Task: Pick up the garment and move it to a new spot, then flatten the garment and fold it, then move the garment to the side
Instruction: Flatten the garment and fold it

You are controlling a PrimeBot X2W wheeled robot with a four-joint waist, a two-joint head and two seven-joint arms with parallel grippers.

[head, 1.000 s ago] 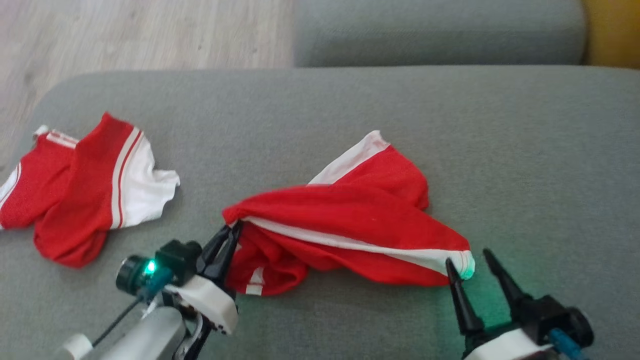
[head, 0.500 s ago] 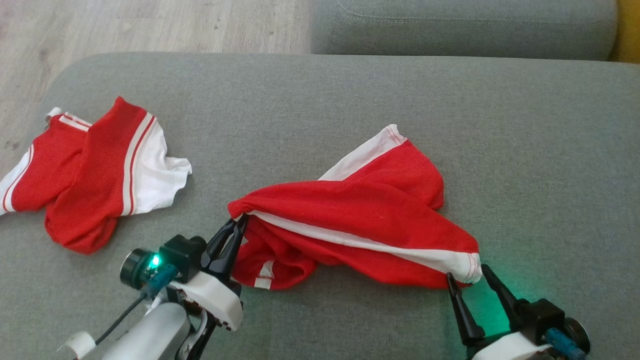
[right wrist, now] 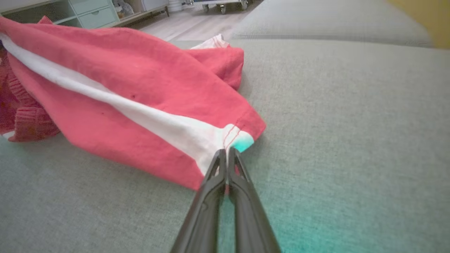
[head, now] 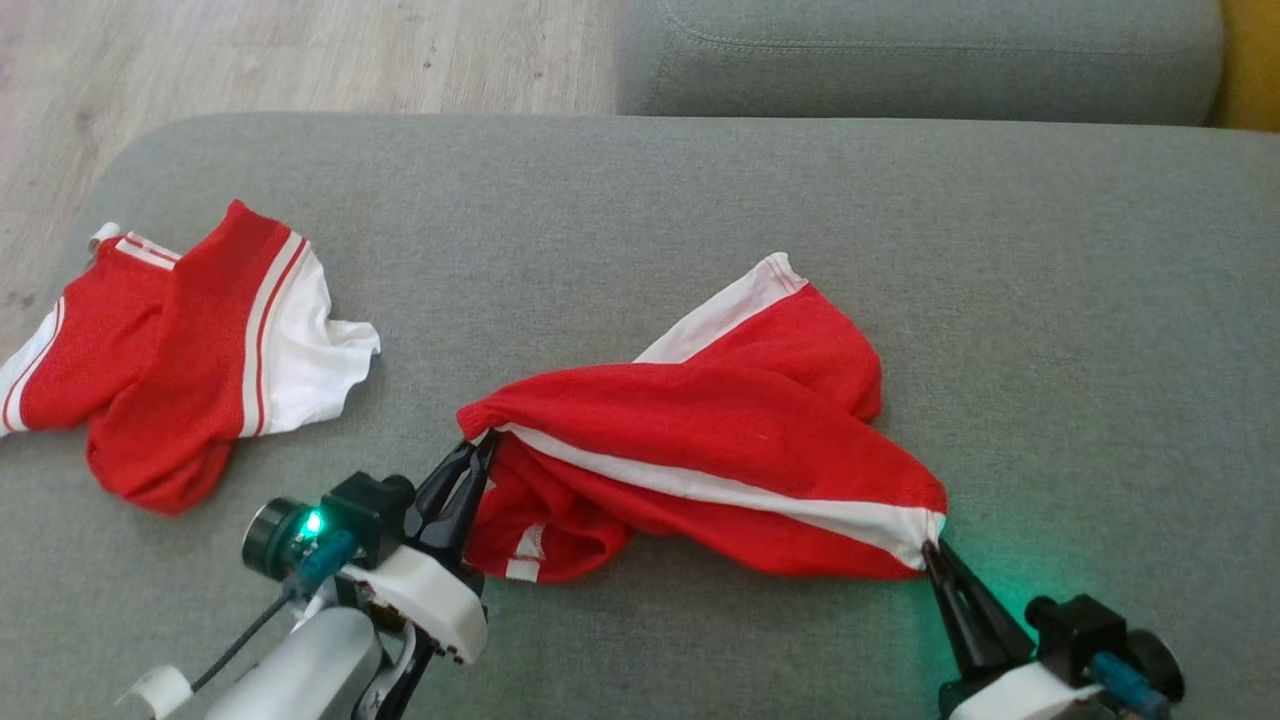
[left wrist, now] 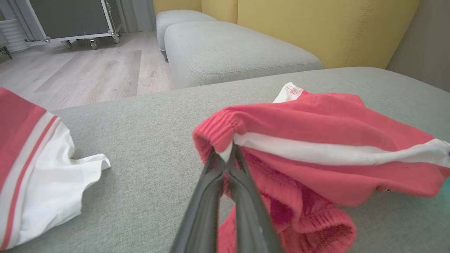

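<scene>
Two grippers sit nearest. The left gripper, at seven o'clock, has its fingers pinched on the ribbed waistband of the garment. The right gripper, at five o'clock, is clamped on its white-striped hem corner. The garment lies crumpled at the centre of the seat cushion. One second red-and-white garment lies well apart at nine o'clock. Farthest, at twelve, are one far cushion and the wood floor

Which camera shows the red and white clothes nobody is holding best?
The head view: nearly the whole loose garment lies crumpled on the grey cushion. The left wrist view catches just its white, striped end at the edge. The right wrist view faces the held garment instead.
</scene>
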